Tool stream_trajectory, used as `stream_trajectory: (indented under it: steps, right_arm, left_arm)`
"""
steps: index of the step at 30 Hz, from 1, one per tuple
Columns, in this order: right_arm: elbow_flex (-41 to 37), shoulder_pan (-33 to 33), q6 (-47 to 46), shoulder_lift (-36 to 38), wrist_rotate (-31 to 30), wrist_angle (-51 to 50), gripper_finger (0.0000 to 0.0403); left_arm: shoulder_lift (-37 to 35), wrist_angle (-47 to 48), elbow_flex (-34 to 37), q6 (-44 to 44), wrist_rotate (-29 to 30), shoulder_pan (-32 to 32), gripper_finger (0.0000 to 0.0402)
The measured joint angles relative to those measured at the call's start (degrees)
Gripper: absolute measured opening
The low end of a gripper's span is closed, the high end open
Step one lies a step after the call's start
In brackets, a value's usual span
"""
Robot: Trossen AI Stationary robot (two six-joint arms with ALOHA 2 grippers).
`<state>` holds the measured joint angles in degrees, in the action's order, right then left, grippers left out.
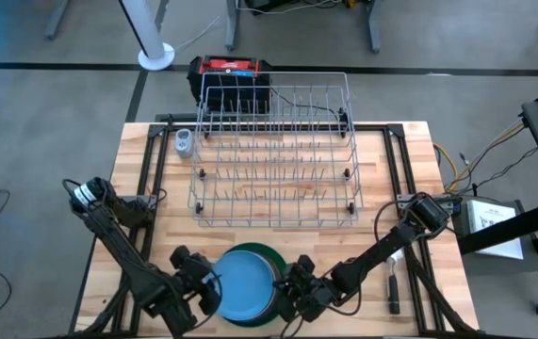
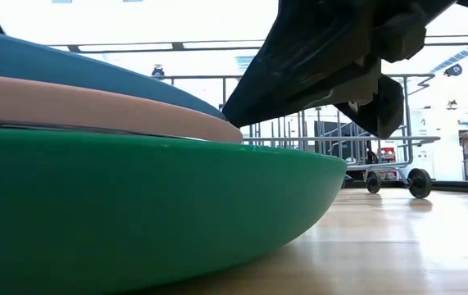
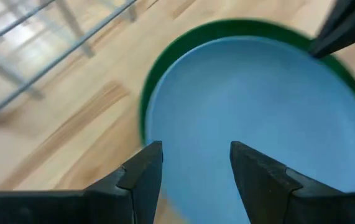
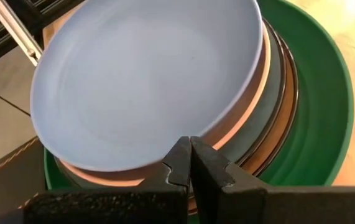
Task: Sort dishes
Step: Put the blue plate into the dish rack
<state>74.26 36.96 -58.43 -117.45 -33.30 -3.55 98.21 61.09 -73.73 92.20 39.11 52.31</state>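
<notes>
The dishes stand as one stack near the table's front edge. A light blue plate point(image 1: 240, 287) is on top, over a pale pink one point(image 4: 252, 106) and orange-brown ones point(image 4: 287, 93). The larger green plate point(image 4: 323, 106) is at the bottom, on the wood. The blue plate point(image 2: 94, 70) is tilted, its left side raised. My left gripper point(image 1: 210, 287) is at the stack's left rim, part open. My right gripper point(image 1: 289, 287) is shut at the stack's right rim. My left gripper has its open fingers above the blue plate's left rim point(image 3: 158, 124). One finger point(image 3: 146, 171) is at the rim's outer edge and the other point(image 3: 258, 174) is over the plate's inner face. It slants down from the table's left. The plate's left side is raised, and its right side lies on the pink plate. My right gripper slants down from the table's right, its shut fingertips point(image 4: 189, 152) at the stack's right rim. They meet it where the blue plate's edge lies over the pink plate's rim point(image 4: 227, 140). Which of the two plates they press on, I cannot tell.
A grey wire rack point(image 1: 273, 151) fills the table's far half. A black-handled brush point(image 1: 393, 282) lies near the right edge, and a small grey object point(image 1: 185, 143) sits left of the rack. A red and black box point(image 1: 231, 75) stands beyond the table's far edge.
</notes>
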Motion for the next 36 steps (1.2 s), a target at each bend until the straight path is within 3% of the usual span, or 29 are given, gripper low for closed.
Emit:
stream_trajectory:
  steps: [10,22,36]
  right_arm:
    - [0.0,0.0,0.0,0.0,-0.4,0.0,0.0000]
    - [0.0,-0.4,0.8,-1.6,-1.5,1.5,0.0000]
    - [0.0,-0.5,1.5,-1.7,-1.2,2.5,0.0000]
  left_arm:
    - [0.4,2.0,1.0,3.1,-10.1,0.5,0.0178]
    - [0.4,0.0,4.1,9.4,-10.6,1.3,0.0178]
    - [0.5,-2.8,4.2,7.7,-5.7,1.4,0.0178]
